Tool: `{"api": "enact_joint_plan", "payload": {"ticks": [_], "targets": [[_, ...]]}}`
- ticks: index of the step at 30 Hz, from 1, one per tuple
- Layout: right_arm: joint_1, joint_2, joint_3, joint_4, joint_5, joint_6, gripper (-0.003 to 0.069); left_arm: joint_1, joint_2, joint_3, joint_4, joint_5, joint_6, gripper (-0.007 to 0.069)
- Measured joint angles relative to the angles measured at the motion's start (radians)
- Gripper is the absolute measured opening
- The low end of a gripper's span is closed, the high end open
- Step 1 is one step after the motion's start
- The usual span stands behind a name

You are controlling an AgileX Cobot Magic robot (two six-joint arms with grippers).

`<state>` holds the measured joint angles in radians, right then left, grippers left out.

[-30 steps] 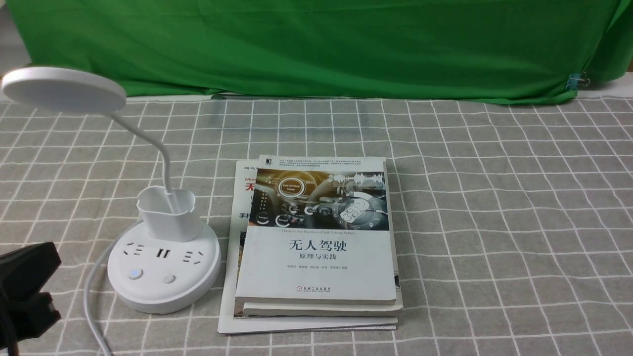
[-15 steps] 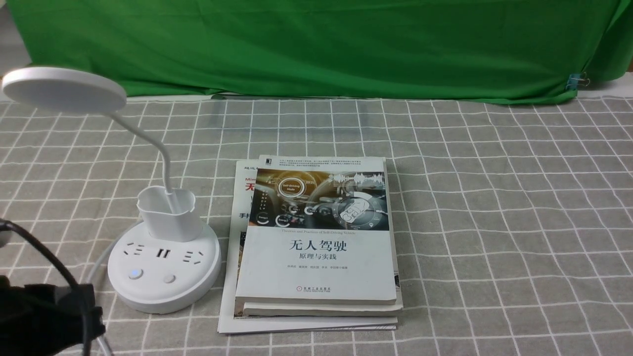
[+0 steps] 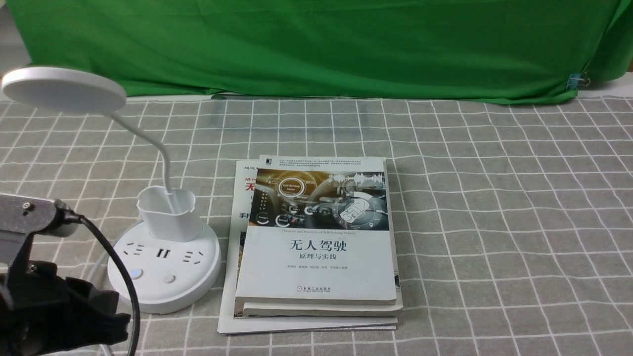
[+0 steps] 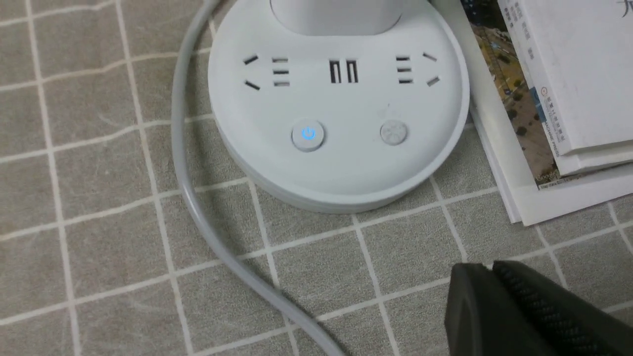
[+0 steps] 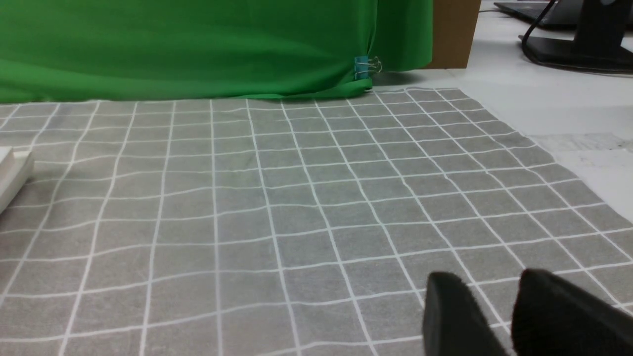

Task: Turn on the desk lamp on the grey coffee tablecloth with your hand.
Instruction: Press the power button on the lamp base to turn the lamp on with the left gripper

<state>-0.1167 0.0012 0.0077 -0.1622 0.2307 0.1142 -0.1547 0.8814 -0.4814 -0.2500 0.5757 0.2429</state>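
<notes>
On grey-brown gridded tablecloth (image 3: 494, 222), before green backdrop (image 3: 321, 44), stood white plastic desk lamp (image 3: 163, 269); black left gripper (image 4: 487, 271) closed, empty.

1. My left gripper (image 3: 116, 321) is a bulky, matte-black block with angular edges.
2. Above it sits a flat grey metal bracket (image 3: 24, 217) — one small dark screw (image 3: 30, 207) shows on its face.
3. A thin black cable (image 3: 123, 277) curves out from the bracket's end.
4. The left fingers (image 4: 539, 306) are black, one with a finely ridged pad.
5. My right gripper (image 5: 499, 316) shows two blunt right fingers (image 5: 450, 311) — black, faintly fuzzy.
</notes>
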Motion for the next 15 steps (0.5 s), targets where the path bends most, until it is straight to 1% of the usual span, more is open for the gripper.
{"api": "enact_joint_plan", "payload": {"ticks": [5, 7, 9, 12, 13, 15], "targets": [[0.0, 0.0, 0.0, 0.0, 0.0, 0.0, 0.0245, 0.0, 0.001, 0.0, -0.026, 0.022, 0.024, 0.0011], [0.0, 0.0, 0.0, 0.0, 0.0, 0.0, 0.0245, -0.001, 0.01, 0.0, -0.022, 0.003, 0.03, 0.0011], [0.0, 0.0, 0.0, 0.0, 0.001, 0.0, 0.0245, -0.001, 0.036, 0.0, 0.007, -0.045, 0.025, 0.0011], [0.0, 0.0, 0.0, 0.0, 0.001, 0.0, 0.0245, -0.001, 0.101, 0.0, 0.089, -0.127, -0.02, 0.0011], [0.0, 0.0, 0.0, 0.0, 0.001, -0.001, 0.0245, -0.001, 0.147, -0.002, 0.118, -0.163, -0.055, 0.0011], [0.0, 0.0, 0.0, 0.0, 0.001, 0.0, 0.0245, -0.001, 0.215, -0.015, 0.12, -0.187, -0.085, 0.0011]]}}
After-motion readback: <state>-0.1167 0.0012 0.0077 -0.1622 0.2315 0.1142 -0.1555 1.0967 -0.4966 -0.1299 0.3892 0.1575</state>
